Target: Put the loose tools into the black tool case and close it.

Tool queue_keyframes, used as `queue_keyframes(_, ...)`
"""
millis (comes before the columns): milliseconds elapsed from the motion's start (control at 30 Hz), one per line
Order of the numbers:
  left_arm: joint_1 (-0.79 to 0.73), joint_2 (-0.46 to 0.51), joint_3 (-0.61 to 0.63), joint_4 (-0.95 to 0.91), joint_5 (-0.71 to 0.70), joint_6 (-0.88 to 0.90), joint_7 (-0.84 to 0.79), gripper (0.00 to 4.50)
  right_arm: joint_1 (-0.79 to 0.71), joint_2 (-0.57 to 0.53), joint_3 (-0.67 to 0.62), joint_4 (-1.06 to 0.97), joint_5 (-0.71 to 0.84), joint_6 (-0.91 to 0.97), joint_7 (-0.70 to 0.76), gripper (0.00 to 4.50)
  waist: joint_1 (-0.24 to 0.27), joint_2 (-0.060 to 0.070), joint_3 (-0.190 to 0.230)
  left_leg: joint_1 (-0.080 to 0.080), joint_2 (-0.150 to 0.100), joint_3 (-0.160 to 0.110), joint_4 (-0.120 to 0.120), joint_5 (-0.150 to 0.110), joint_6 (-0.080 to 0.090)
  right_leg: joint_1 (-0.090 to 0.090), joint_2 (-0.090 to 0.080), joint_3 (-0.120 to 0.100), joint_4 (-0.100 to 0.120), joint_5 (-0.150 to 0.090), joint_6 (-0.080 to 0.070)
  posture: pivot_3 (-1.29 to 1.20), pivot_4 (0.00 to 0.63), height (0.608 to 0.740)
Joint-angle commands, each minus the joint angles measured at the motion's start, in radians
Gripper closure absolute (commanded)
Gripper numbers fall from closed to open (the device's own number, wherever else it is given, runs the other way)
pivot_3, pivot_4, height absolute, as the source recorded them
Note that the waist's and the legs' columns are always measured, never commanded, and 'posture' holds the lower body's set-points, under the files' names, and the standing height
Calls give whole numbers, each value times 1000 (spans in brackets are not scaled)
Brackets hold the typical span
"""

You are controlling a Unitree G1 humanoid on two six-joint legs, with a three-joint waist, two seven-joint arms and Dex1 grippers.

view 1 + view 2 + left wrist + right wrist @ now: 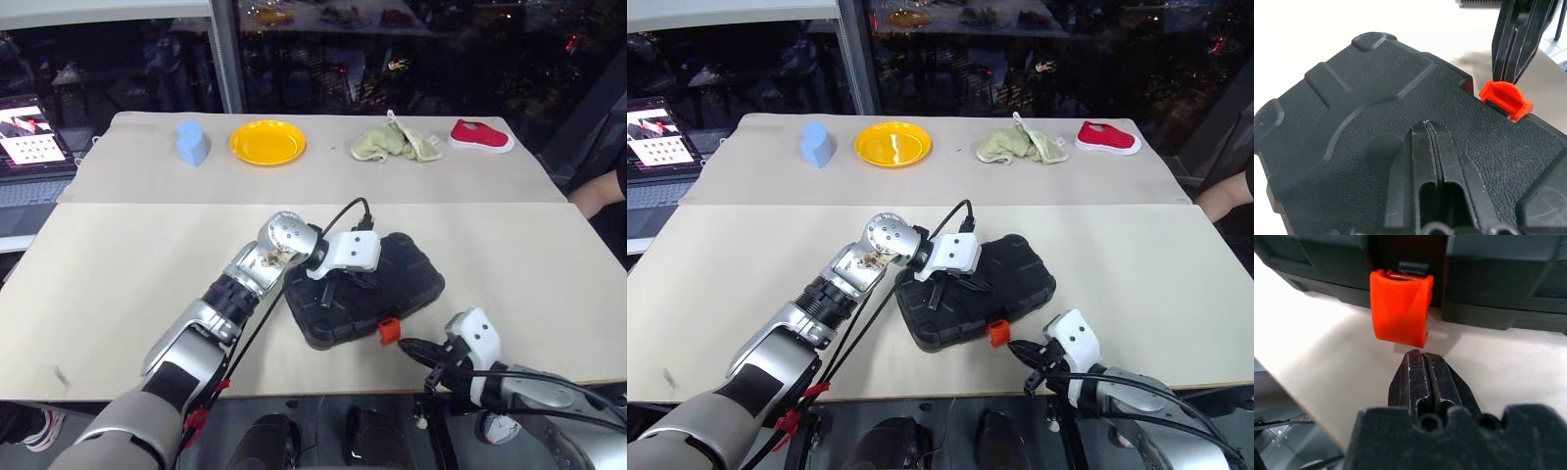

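Observation:
The black tool case (407,279) lies closed on the table's near middle, with its lid down. Its orange latch (389,331) hangs off the front edge, tilted outward. My left gripper (328,294) is shut, and its tips rest on the lid's textured top (1427,128). My right gripper (407,346) is also shut and empty. It points at the latch (1400,306) from just in front, a small gap away (1422,355). The loose tools are out of view.
Along the far table stand a blue object (192,143), a yellow plate (267,142), a green cloth (395,143) and a red shoe (480,135). A laptop (29,147) sits far left. A person's arm (600,191) shows at the right edge. The table's front edge runs just under my right gripper.

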Motion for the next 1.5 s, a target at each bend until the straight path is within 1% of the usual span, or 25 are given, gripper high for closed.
queue_keyframes(33, 35, 17, -36, 53, 55, 42, -1, 4445, -53, 32, 10, 10, -16, -12, -24, 4500, 0, 0, 0, 0, 0, 0, 0, 0, 0, 0, 0, 0, 0, 0, 0, 0, 150, 740)
queue_keyframes(300, 27, 5, -26, 58, 52, 47, 10, 4445, -118, 90, 43, 2, -9, 35, -57, 4500, -2, 0, 0, -2, 0, 0, 0, 0, 0, -1, 0, 0, 0, 0, 0, 0, 150, 740)
queue_keyframes(400, 28, 0, -24, 59, 53, 48, 16, 4445, -146, 112, 51, -10, 4, 64, -65, 4500, -10, 0, 0, -2, 0, 0, 0, 0, 0, -1, 0, 0, 0, 0, 0, 0, 150, 740)
queue_keyframes(500, 31, -4, -26, 59, 55, 47, 21, 4445, -161, 126, 32, -46, 42, 103, -63, 4500, -17, 0, 0, -2, 1, 0, 0, 0, 0, -1, 0, 0, 0, 0, 0, 0, 150, 740)
queue_keyframes(667, 33, -16, -33, 72, 63, 31, 35, 4445, -204, 138, -41, -125, 143, 184, -81, 4500, -22, 0, 0, -3, 1, 0, -1, 0, 0, -3, -1, 0, 0, 0, 0, 0, 150, 740)
queue_keyframes(933, 30, -26, -31, 85, 64, 19, 42, 4445, -229, 126, -79, -156, 192, 242, -106, 4500, -22, 0, 1, -10, 0, 0, -1, 0, 0, -8, -1, -1, 0, 1, -1, 0, 150, 740)
queue_keyframes(1300, 36, -25, -30, 103, 74, 0, 45, 4445, -240, 110, -89, -174, 238, 269, -113, 4500, -22, 0, 1, -7, 1, 0, -1, 0, -1, -5, -1, -2, -1, 1, 0, 0, 150, 740)
queue_keyframes(1433, 36, -26, -22, 106, 76, 0, 49, 4445, -243, 103, -67, -151, 211, 255, -112, 4500, -20, 0, 1, -8, 1, -1, -3, -1, 1, -5, -1, -3, -4, 1, 0, 0, 150, 740)
queue_keyframes(1500, 35, -28, -1, 102, 55, 27, 46, 4445, -243, 93, -81, -156, 218, 252, -105, 4500, -19, 0, 1, -8, 0, -1, -3, -1, 1, -5, -1, -3, -5, 1, -1, 0, 150, 740)
